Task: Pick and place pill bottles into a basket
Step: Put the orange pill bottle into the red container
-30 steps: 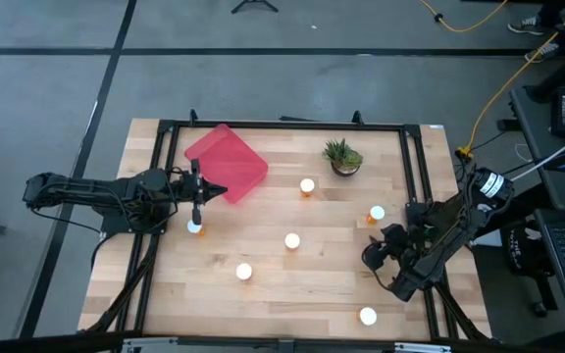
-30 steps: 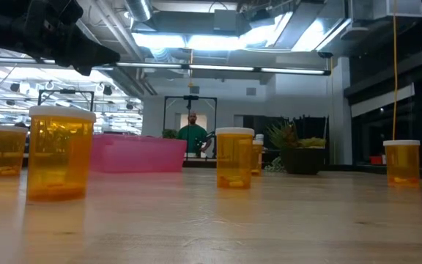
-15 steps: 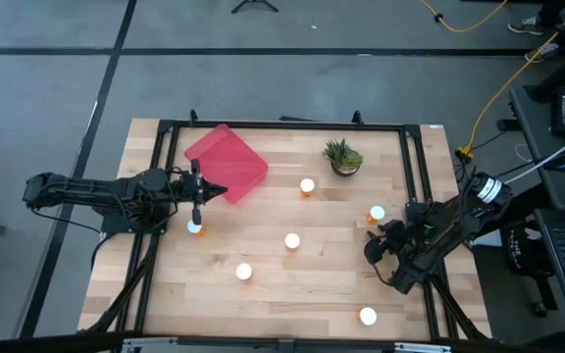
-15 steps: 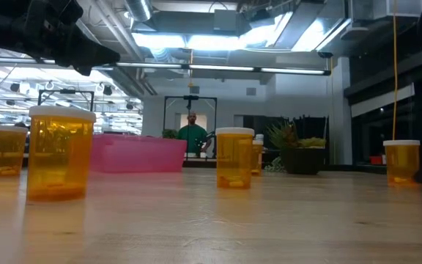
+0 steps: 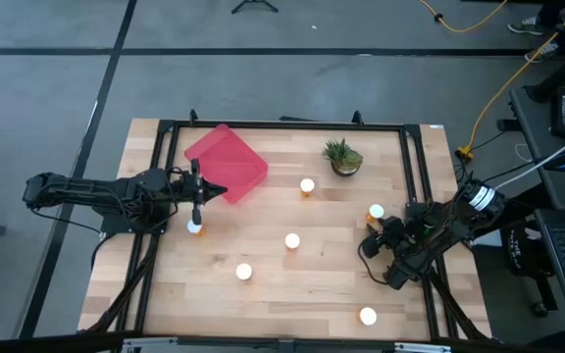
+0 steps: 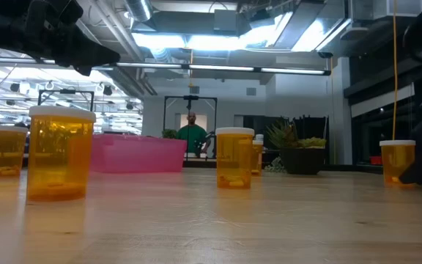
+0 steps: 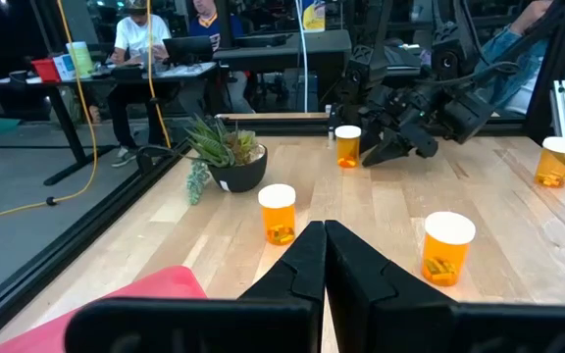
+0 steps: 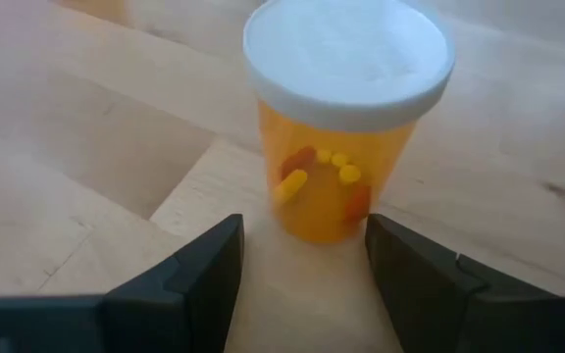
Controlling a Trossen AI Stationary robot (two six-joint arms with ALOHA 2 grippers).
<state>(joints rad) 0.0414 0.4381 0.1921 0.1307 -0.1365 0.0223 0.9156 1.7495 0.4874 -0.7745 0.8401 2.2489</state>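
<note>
Several orange pill bottles with white caps stand upright on the wooden table. One bottle (image 5: 376, 212) stands at the right, and it also shows in the right wrist view (image 8: 346, 127). My right gripper (image 5: 373, 237) is open. Its fingertips (image 8: 214, 255) stand on either side of this bottle's base without touching it. The red-pink basket (image 5: 226, 162) rests at the far left. My left gripper (image 5: 219, 190) is shut and empty, hovering by the basket's near corner; it also shows in its own wrist view (image 7: 324, 235). Another bottle (image 5: 195, 226) stands just nearer than the left gripper.
More bottles stand in the middle (image 5: 291, 240), at the far middle (image 5: 307, 185), at the near middle (image 5: 244, 272) and at the near right (image 5: 367, 316). A small potted plant (image 5: 342, 157) stands at the far right. A black frame (image 5: 282, 126) runs around the table.
My right gripper has moved toward the table's far edge and a little left, closing in on the right-hand bottle, and has come into the low view beside it. My left arm has kept still.
</note>
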